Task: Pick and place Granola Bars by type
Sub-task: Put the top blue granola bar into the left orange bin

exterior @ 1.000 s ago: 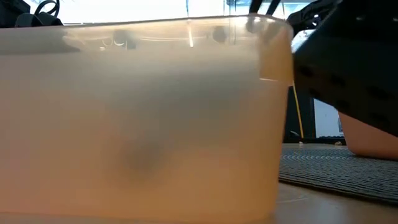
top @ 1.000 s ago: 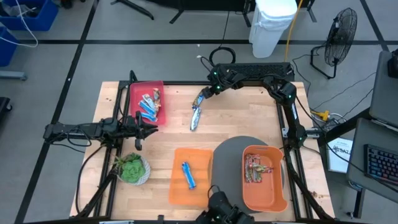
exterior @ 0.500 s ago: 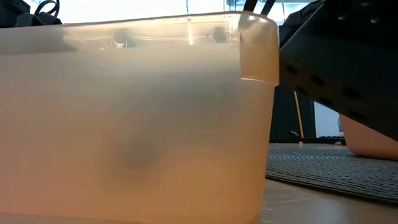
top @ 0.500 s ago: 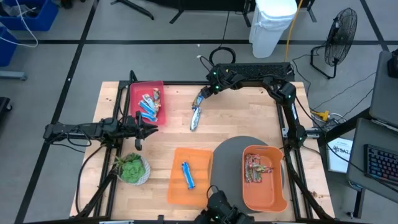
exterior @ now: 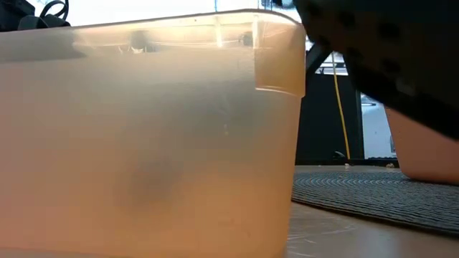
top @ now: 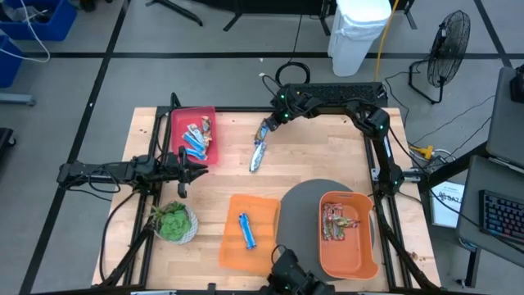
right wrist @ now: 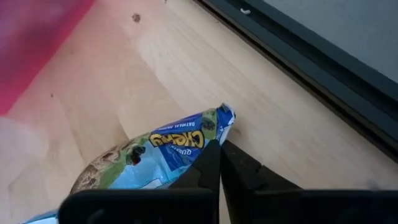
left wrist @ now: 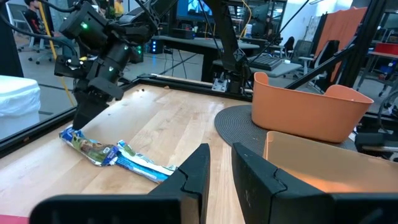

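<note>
Right gripper [right wrist: 219,163] seemingly pinches a bar [right wrist: 163,151] on open mid-table.

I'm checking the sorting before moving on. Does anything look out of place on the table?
Yes. Granola bars lie loose on the bare wood, outside every bin, beside the red tray. The right gripper is shut on the end of one wrapper there.

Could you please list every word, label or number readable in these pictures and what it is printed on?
"CHEWY": on the wrapper of the granola bar on the table, at the right pincer.
Smaller print above it on that wrapper: too blurred to read.
Wrappers in the red tray and both orange bins: too small to read.
</note>
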Tool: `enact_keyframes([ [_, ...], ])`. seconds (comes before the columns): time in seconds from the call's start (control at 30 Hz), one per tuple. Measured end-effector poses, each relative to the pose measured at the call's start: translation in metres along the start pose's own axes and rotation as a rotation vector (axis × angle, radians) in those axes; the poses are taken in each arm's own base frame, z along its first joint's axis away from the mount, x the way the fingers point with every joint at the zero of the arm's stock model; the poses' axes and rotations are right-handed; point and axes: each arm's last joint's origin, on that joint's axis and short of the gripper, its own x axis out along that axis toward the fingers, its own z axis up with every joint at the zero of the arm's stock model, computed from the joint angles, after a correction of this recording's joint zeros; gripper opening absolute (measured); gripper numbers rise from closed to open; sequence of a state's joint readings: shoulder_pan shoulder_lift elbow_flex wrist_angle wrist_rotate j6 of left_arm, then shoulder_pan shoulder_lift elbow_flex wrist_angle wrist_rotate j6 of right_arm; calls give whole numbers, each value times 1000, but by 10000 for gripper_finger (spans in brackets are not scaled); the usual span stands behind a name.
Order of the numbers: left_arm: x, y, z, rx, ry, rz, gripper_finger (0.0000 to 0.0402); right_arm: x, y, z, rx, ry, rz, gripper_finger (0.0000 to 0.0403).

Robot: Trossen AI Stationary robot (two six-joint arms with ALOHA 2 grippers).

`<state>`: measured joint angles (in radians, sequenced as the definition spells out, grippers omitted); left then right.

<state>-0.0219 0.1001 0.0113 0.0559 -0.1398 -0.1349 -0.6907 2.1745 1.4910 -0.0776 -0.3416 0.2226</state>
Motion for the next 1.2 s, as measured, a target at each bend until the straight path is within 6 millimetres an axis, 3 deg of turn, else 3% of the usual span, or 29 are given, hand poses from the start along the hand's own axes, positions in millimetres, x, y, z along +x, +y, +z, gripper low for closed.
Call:
enact_keyframes([
  [0.17,0,0,0,0,0,0,72,-9,12,6,-56,-26,17,1],
  [0.37,0,0,0,0,0,0,72,-29,42,18,-153,-79,56,0],
  [0.7,0,0,0,0,0,0,72,-75,131,22,-414,-170,186,0],
  [0.93,0,0,0,0,0,0,72,-109,207,0,-614,-188,319,0],
  [1.2,0,0,0,0,0,0,72,-135,273,-49,-771,-190,438,0],
])
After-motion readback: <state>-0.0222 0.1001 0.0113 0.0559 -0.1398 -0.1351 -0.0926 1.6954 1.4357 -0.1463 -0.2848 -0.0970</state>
